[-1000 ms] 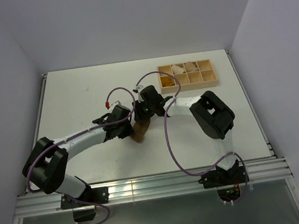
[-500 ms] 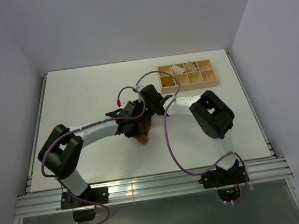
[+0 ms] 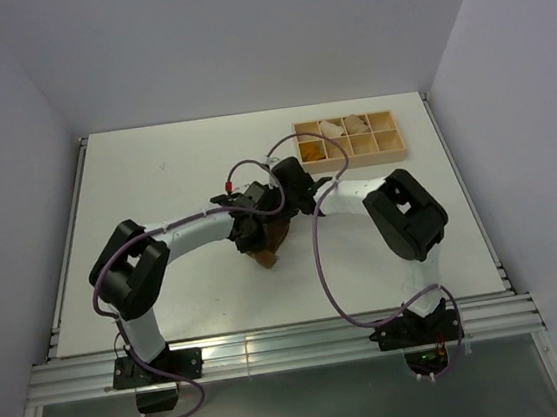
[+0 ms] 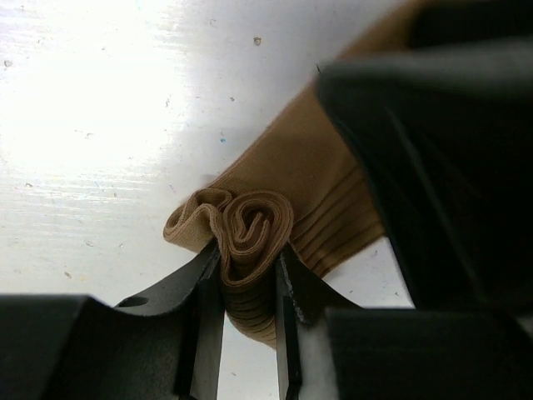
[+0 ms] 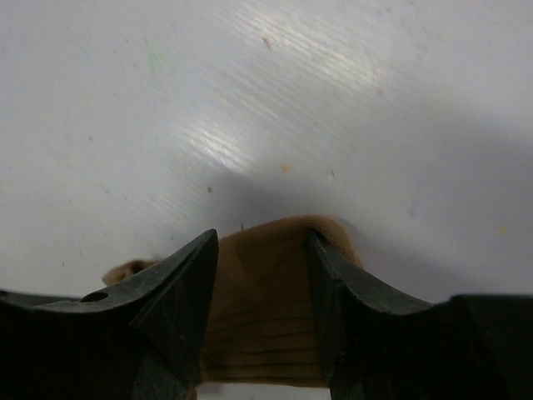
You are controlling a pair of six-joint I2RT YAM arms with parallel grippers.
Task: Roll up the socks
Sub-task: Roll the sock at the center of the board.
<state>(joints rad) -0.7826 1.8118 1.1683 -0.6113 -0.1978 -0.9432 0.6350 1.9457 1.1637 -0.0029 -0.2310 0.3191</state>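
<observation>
The socks show as tan-brown ribbed fabric (image 3: 268,247) lying mid-table under both grippers; only this colour shows. In the left wrist view one end of the fabric (image 4: 287,179) is wound into a spiral, and my left gripper (image 4: 247,279) is shut on that roll. The right gripper (image 5: 262,250) faces it from the other side. Its two fingers straddle the flat end of the sock (image 5: 262,308), and the fabric fills the gap between them. From above, the left gripper (image 3: 254,227) and the right gripper (image 3: 283,206) almost touch over the bundle.
A wooden compartment tray (image 3: 352,163) stands at the back right, with pale bundles in its rear cells and mustard ones in the front left. Purple cables (image 3: 317,264) loop off both arms. The table's edge rails run along the left, right and front.
The left arm has folded in and its gripper has turned a little, still on the sock beside the right gripper. The sock bundle is shorter and sits slightly further right.
</observation>
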